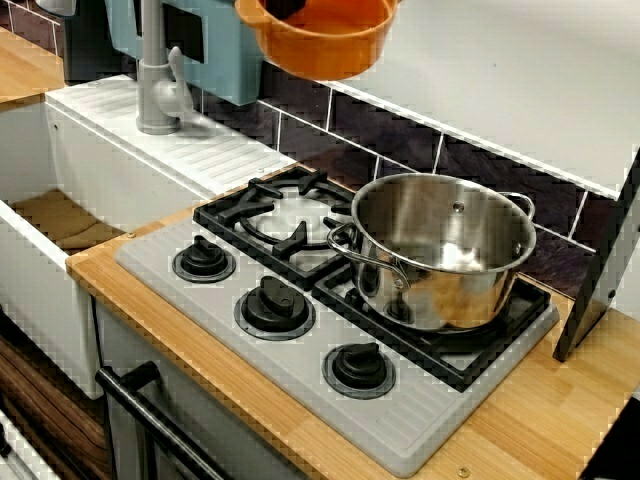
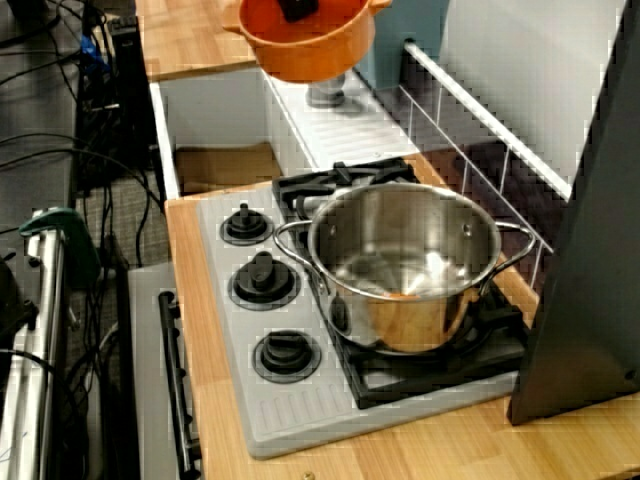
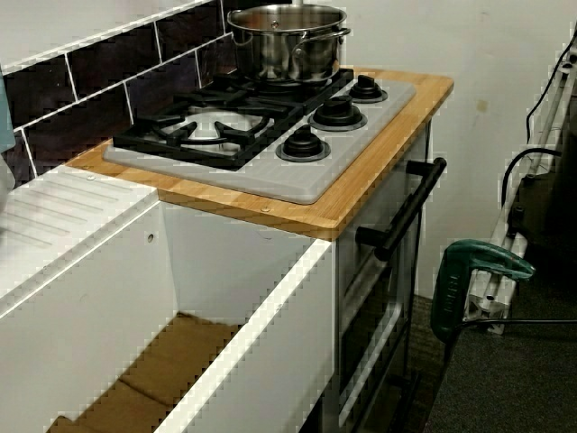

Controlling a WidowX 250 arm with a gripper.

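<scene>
One orange bowl [image 1: 320,45] hangs above the stove, with the gripper [image 1: 284,8] closed on its rim, fingers mostly cropped. Steel pot [image 1: 440,250] stands on the stove [image 1: 300,375], well apart.

Orange bowl [image 1: 320,40] glowing at twelve o'clock in the front view, with black fingers [image 2: 298,8] dark against it. At four o'clock, the pot [image 1: 440,250] is mirror-bright silver steel. The hob plate [image 1: 420,420] is pale grey with fine ribbing; its grates [image 1: 270,215] and knobs [image 1: 272,303] are black. The bench [image 1: 540,415] shows honey wood grain. Wall tiles [image 1: 480,170] run dark plum with white grout. There's a ribbed white drainboard [image 1: 180,135] at ten o'clock, a grey tap [image 1: 155,80], and, from the sink end, a green clamp [image 3: 469,271] at four o'clock.
</scene>
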